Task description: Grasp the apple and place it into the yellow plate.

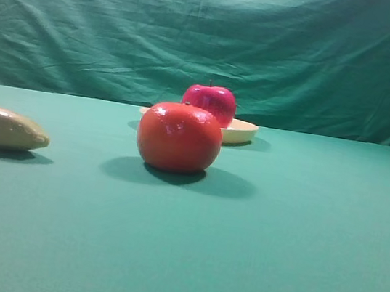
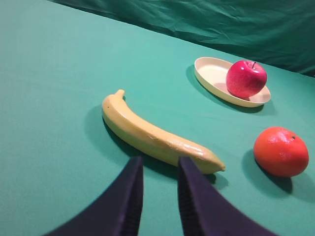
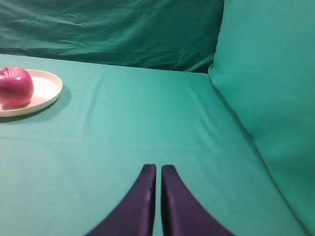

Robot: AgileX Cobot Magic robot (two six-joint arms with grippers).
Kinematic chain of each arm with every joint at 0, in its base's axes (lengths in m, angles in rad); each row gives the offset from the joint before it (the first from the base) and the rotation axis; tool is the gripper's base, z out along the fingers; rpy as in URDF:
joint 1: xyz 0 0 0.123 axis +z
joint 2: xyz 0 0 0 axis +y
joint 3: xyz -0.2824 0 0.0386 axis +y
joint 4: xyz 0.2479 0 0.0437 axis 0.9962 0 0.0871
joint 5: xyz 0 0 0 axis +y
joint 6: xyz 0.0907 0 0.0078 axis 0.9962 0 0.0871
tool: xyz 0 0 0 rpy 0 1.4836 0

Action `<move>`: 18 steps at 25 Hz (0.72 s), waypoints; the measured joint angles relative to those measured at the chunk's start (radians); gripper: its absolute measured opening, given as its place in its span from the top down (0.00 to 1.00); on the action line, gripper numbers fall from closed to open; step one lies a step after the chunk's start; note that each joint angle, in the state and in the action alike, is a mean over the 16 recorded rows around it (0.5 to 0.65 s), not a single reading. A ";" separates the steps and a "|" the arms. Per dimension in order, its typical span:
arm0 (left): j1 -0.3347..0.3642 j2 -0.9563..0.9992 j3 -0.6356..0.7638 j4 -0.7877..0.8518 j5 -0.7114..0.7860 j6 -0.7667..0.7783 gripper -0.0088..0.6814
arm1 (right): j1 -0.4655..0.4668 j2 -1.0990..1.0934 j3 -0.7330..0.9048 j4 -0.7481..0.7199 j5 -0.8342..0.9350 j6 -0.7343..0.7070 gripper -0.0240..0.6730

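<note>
Even, fairly bright light falls from above on the green-draped table (image 1: 273, 260). In the exterior high view the picture is soft and slightly grainy; the orange-red fruit (image 1: 179, 137) casts a broad, soft-edged shadow in front and to both sides, with small white glints on its skin. In the left wrist view the banana (image 2: 155, 135) and apple (image 2: 246, 78) throw soft shadows leftward. Both wrist views show dark, slightly blurred tool fingers (image 3: 147, 206).

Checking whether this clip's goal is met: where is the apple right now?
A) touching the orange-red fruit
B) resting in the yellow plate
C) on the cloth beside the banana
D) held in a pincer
B: the apple sits inside the yellow plate, with no pincer near it.
</note>
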 joint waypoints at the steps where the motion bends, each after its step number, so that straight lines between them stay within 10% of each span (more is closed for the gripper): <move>1: 0.000 0.000 0.000 0.000 0.000 0.000 0.76 | -0.002 -0.006 0.019 0.004 -0.015 0.000 0.97; 18: 0.000 0.000 0.000 0.000 0.000 0.000 0.76 | -0.004 -0.039 0.125 0.042 -0.042 -0.013 0.97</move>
